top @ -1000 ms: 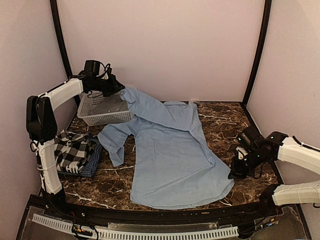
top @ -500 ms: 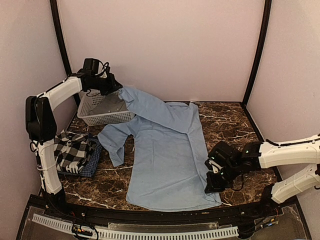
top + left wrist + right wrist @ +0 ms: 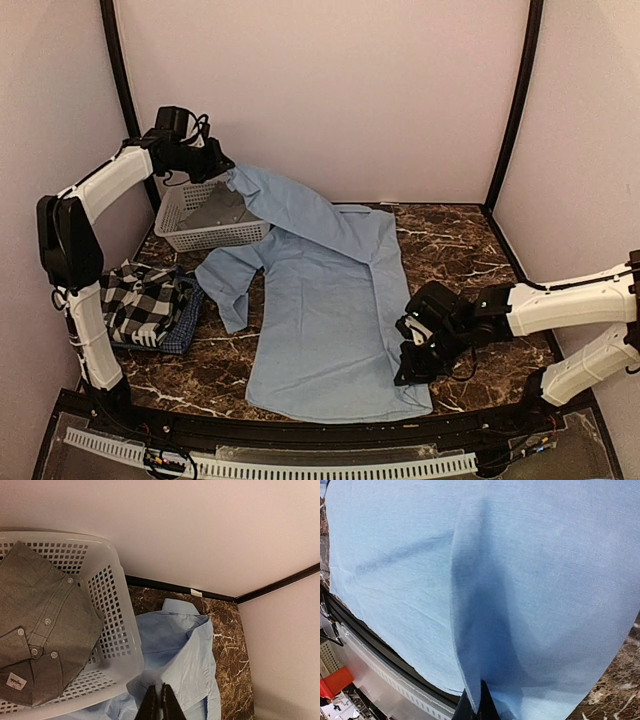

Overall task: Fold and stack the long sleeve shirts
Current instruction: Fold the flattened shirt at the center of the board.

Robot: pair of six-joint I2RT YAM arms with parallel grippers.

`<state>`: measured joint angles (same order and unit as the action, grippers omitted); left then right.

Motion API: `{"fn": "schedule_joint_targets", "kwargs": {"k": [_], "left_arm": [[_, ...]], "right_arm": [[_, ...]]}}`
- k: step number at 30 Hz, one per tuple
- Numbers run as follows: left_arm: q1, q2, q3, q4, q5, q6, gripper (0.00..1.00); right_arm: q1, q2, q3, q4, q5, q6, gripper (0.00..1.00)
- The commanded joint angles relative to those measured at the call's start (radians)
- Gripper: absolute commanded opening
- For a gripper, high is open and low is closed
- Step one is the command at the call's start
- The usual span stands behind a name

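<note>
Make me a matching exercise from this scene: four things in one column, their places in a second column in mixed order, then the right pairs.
Things
1. light blue shirt
2. grey shirt
3. black-and-white checked shirt
4. white basket

Places
a. folded, near the left edge of the table
b. at the back left of the table, by the wall
c. spread across the middle of the table
d. lying inside the white basket

Pairs: 1-c, 2-d, 3-a, 4-b
</note>
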<state>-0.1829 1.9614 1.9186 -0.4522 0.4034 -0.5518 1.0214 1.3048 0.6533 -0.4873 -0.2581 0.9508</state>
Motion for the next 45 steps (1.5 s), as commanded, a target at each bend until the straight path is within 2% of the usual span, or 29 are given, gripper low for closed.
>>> {"fn": "schedule_joint_targets", "kwargs": {"k": [1, 9, 20, 24, 28, 31, 36, 40, 45], "left_arm": [[0.005, -0.125, -0.019, 0.004, -0.041, 0.025, 0.04], [0.005, -0.15, -0.095, 0.018, -0.037, 0.028, 0.04], [0.005, -0.167, -0.166, 0.037, -0.041, 0.031, 0.04], [-0.001, -0.169, -0.182, 0.035, -0.041, 0.033, 0.04], [-0.016, -0.17, -0.187, 0.024, -0.046, 0.039, 0.04], [-0.03, -0.172, -0.187, 0.02, -0.049, 0.043, 0.04], [-0.054, -0.179, -0.191, 0.034, -0.047, 0.046, 0.04], [-0.085, -0.195, -0.218, 0.061, -0.048, 0.043, 0.04], [-0.119, -0.203, -0.235, 0.073, -0.055, 0.032, 0.04]], "right_arm": [[0.009, 0.016, 0.048, -0.01, -0.024, -0.026, 0.0], [0.013, 0.047, 0.068, 0.012, -0.055, -0.038, 0.0], [0.03, 0.149, -0.027, 0.274, -0.152, 0.003, 0.03], [0.031, 0.157, -0.032, 0.275, -0.164, -0.013, 0.15], [0.031, 0.104, -0.012, 0.22, -0.158, -0.034, 0.42], [0.026, 0.048, 0.044, 0.142, -0.094, -0.062, 0.54], [-0.065, -0.008, 0.066, 0.158, -0.036, -0.095, 0.55], [-0.148, -0.006, 0.029, 0.291, -0.023, -0.105, 0.52], [-0.219, 0.099, 0.038, 0.459, -0.023, -0.144, 0.52]]}}
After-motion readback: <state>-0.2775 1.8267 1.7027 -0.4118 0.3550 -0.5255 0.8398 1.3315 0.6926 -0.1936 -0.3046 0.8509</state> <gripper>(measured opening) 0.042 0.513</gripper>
